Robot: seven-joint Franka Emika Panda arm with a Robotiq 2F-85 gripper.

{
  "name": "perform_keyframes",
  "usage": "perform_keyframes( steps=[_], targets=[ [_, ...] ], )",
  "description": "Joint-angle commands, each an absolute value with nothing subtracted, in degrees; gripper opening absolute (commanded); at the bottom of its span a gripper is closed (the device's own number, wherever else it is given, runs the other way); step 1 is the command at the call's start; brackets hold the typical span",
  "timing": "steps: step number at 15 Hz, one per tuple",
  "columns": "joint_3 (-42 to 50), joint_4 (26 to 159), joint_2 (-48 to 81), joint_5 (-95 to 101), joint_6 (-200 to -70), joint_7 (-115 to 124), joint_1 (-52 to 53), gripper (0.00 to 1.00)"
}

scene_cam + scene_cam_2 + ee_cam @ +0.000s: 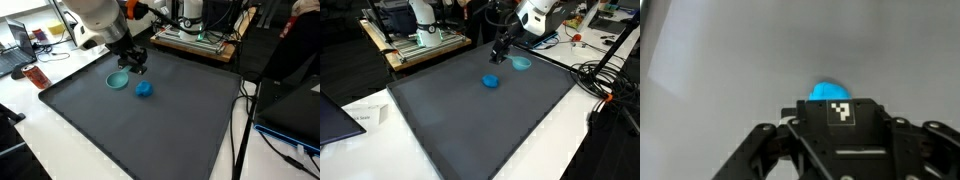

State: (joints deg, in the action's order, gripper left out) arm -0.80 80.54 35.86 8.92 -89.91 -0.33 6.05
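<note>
In both exterior views my gripper (pixel 135 64) (pixel 500 52) hangs well above a dark grey mat (pixel 150 130) (pixel 470 120). A shallow teal scoop is held in the gripper by its handle. A small blue lump (pixel 145 89) (pixel 492 81) rests a little way off, apart from the fingers. In the wrist view the black gripper body (pixel 840 135) with its square marker fills the lower half. A rounded blue shape (pixel 827 91) peeks out just beyond it. The fingertips are hidden there. The fingers are partly open, with the scoop's handle between them.
A metal frame with equipment (pixel 195 40) (pixel 420 40) stands along the mat's far edge. Laptops and clutter (pixel 25 45) sit on the white table beside it. Cables (pixel 605 85) run past one mat corner. A paper sheet (pixel 365 118) lies near another.
</note>
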Motion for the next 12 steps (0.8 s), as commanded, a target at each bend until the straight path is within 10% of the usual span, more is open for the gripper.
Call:
perform_keyframes(
  steps=[1,11,12],
  targets=[
    [-1.39,91.28,27.85,13.46,-89.33,-3.60,7.14,0.35],
    [-4.82,97.83,27.03,34.50,-81.76,-9.01,13.64,0.35],
    [-5.18,95.73,27.83,30.59,-82.56,-7.24,12.44,0.60]
  ],
)
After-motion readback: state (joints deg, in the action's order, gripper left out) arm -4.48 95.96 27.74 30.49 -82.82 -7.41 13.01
